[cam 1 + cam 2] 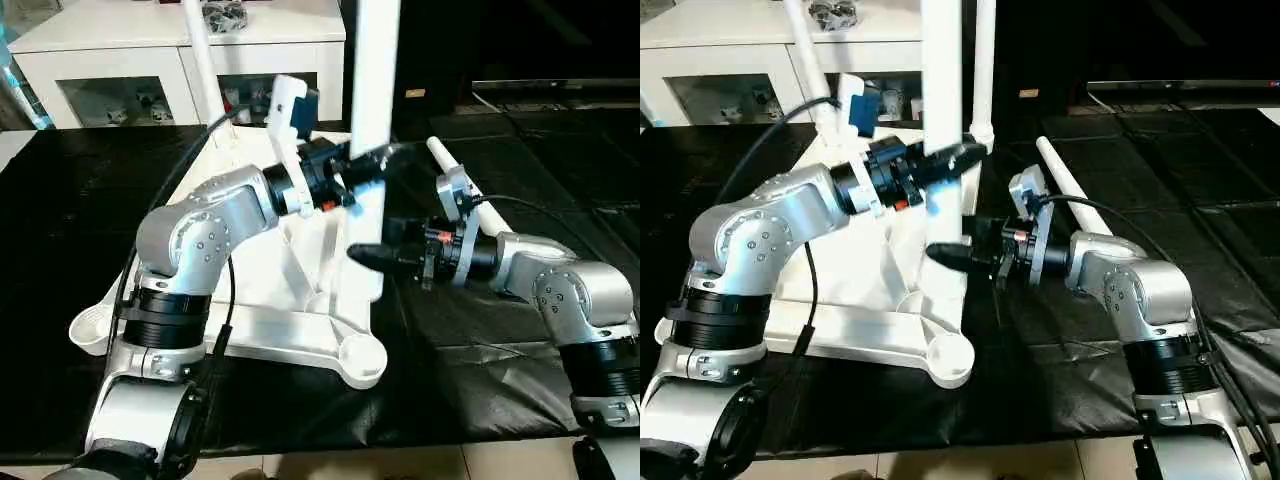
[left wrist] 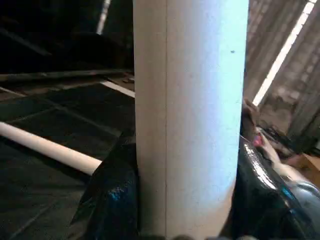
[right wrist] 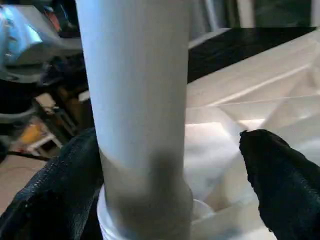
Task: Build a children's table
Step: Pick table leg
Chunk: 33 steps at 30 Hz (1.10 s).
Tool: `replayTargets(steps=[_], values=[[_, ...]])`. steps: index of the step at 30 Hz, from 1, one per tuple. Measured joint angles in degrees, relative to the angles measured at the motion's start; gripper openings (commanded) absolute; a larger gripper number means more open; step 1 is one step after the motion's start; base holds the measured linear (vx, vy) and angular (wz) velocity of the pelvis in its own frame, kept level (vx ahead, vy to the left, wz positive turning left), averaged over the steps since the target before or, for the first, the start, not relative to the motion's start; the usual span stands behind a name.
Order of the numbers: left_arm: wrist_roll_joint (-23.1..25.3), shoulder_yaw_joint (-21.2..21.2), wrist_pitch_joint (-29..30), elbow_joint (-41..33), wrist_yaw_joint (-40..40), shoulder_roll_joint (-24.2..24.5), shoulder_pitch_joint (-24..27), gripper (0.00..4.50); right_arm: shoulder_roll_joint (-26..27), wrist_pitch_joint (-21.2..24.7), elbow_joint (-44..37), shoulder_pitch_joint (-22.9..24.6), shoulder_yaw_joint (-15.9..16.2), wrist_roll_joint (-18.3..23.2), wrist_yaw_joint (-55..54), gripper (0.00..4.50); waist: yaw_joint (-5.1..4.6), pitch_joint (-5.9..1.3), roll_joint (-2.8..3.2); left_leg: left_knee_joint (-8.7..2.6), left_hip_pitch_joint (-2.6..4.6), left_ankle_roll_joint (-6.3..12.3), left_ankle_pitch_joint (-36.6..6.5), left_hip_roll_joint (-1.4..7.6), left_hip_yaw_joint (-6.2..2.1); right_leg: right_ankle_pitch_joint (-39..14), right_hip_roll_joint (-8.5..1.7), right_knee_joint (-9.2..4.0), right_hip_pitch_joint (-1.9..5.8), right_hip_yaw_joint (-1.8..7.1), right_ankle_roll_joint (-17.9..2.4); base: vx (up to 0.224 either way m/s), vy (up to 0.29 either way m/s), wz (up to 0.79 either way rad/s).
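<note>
Left wrist view: left fingers [image 2: 112, 200] clamp the upright leg [image 1: 372, 120]. Right wrist view: right fingers [image 3: 280, 180] open, leg touching one, clear of other.

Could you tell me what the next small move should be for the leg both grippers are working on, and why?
Probably bring the upright leg down: the left gripper clamps it, its base is still above a tabletop socket, and the right gripper is open around it, one finger off.

no legible text, no labels, no brands, no numbers
</note>
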Motion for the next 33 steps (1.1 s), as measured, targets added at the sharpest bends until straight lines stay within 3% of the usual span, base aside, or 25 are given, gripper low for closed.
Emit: replayTargets(steps=[1, 4, 26, 33], values=[[-0.04, -0.22, 0.04, -0.28, -0.34, 0.02, 0.01, 1.86, 0.0, 0.1, 0.01, -0.14, 0.04, 0.09, 0.39, 4.21, 0.0, 0.0, 0.0, 0.01, -0.01, 0.0, 0.0, 0.0, -0.01, 0.0, 0.0, 0.0, 0.0, 0.0, 0.0, 0.0, 0.0, 0.0], [-0.06, -0.87, 0.06, -0.79, -1.0, 0.36, 0.02, 1.86, -0.03, 0.41, 0.14, -0.93, 0.11, 0.51, 1.35, 4.21, 0.0, 0.0, -0.01, 0.03, -0.02, 0.0, 0.0, 0.0, -0.01, 0.0, -0.01, 0.03, 0.0, 0.0, 0.0, 0.0, 0.0, 0.0], [0.19, -3.33, 0.04, -1.16, -2.71, 0.93, 0.07, 1.86, -0.96, 2.64, 0.42, -1.2, 3.57, 0.81, 5.68, 2.21, 0.01, 0.0, -0.04, 0.15, -0.02, -0.01, 0.0, 0.0, -0.01, -0.01, -0.02, 0.2, 0.0, 0.02, 0.01, 0.0, 0.0, 0.0], [0.16, -3.29, 0.59, -1.12, -2.65, 0.92, 0.19, 1.86, -0.68, 2.12, 0.41, -1.21, 4.14, 0.74, 6.03, 2.01, -0.01, 0.0, -0.05, 0.18, -0.01, -0.02, 0.0, 0.0, -0.02, -0.01, -0.02, 0.22, -0.01, 0.02, 0.02, 0.0, 0.0, 0.0]])
